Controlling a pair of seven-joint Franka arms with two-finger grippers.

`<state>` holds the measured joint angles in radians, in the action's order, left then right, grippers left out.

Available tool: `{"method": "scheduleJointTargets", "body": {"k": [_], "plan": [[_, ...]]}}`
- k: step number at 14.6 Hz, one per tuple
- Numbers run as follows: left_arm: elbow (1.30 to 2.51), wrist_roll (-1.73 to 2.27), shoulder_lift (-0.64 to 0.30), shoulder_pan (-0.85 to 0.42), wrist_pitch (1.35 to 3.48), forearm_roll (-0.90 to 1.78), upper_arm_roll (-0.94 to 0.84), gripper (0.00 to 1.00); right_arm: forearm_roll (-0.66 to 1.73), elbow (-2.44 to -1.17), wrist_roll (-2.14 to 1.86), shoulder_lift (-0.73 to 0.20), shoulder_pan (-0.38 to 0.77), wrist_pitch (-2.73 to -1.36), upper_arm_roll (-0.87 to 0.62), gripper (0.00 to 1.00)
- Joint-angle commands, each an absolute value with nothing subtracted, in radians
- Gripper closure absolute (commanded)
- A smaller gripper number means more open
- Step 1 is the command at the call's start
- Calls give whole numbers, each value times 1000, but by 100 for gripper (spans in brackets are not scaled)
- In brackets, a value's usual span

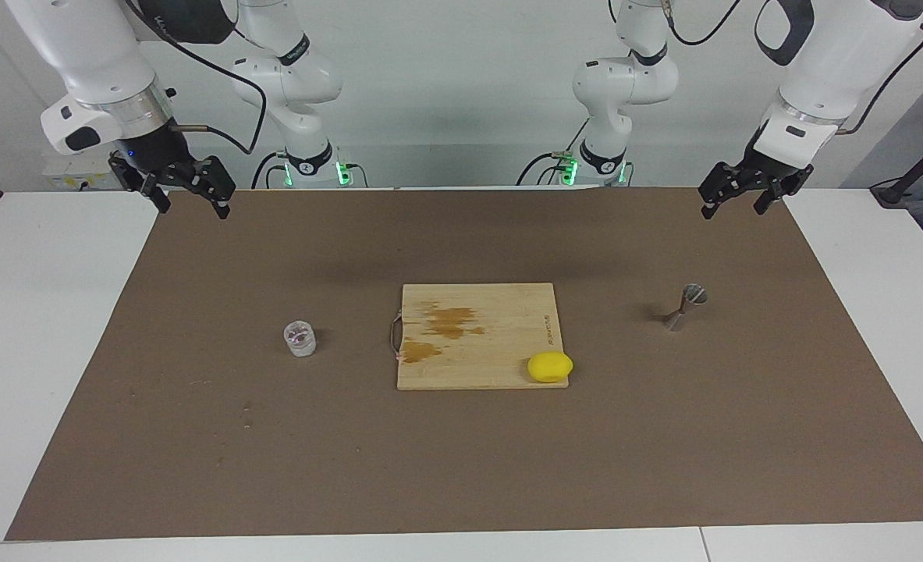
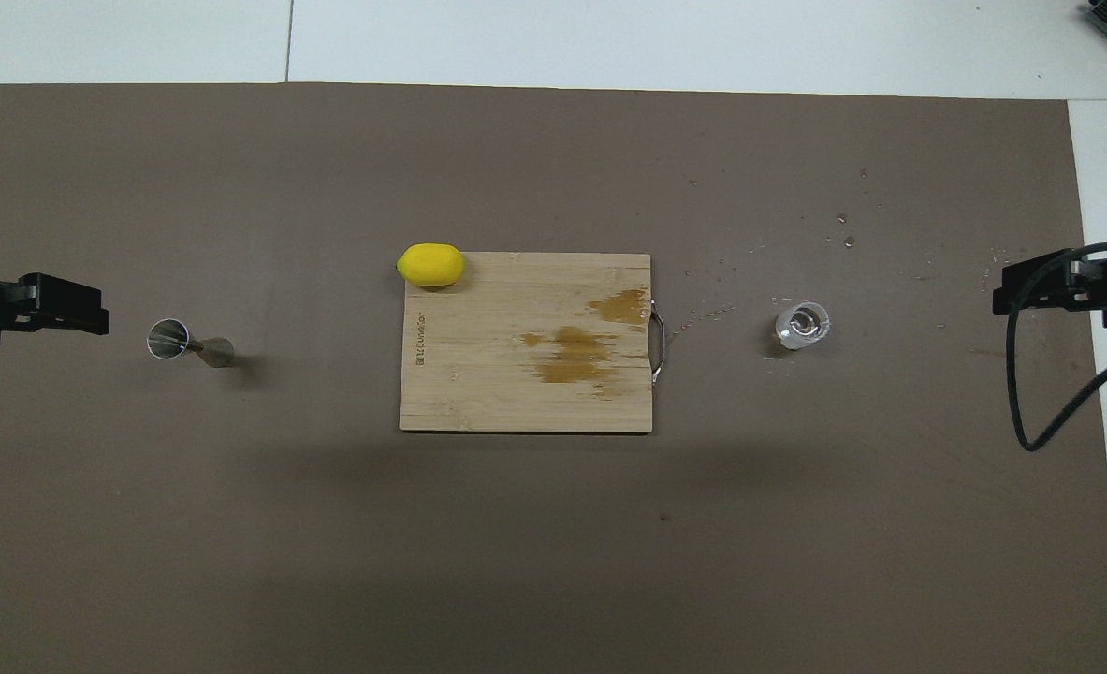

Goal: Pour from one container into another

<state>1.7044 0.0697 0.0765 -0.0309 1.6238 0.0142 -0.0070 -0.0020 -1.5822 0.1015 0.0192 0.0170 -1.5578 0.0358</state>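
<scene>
The clear glass tumbler [image 1: 300, 339] stands upright on the brown mat toward the right arm's end of the table; it also shows in the overhead view [image 2: 802, 325]. The silvery hourglass jigger [image 1: 683, 307] stands upright toward the left arm's end, also in the overhead view [image 2: 188, 343]. My right gripper [image 1: 193, 208] hangs open and empty in the air over the mat's edge near its base, well away from the tumbler; it shows in the overhead view too [image 2: 1030, 285]. My left gripper [image 1: 733, 210] hangs open and empty over the mat's edge near its base [image 2: 66, 305].
A wooden cutting board [image 1: 478, 336] with brown stains lies in the middle of the mat between the tumbler and the jigger. A yellow lemon [image 1: 550, 366] sits on its corner farthest from the robots, toward the left arm's end. Small droplets [image 2: 843, 241] speckle the mat near the tumbler.
</scene>
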Motion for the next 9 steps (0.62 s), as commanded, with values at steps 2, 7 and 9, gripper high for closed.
{"method": "scheduleJointTargets", "body": {"k": [2, 7, 9], "plan": [[1706, 49, 89, -29, 1621, 26, -11, 0, -2, -1609, 63, 40, 5, -1548, 26, 0], [1739, -139, 103, -25, 1634, 128, -12, 0, 35, -1660, 63, 64, -73, -1549, 34, 0], [1770, -282, 115, -8, 1664, 256, -2, 0, 89, -1690, 75, 74, -115, -1551, 34, 0]]}}
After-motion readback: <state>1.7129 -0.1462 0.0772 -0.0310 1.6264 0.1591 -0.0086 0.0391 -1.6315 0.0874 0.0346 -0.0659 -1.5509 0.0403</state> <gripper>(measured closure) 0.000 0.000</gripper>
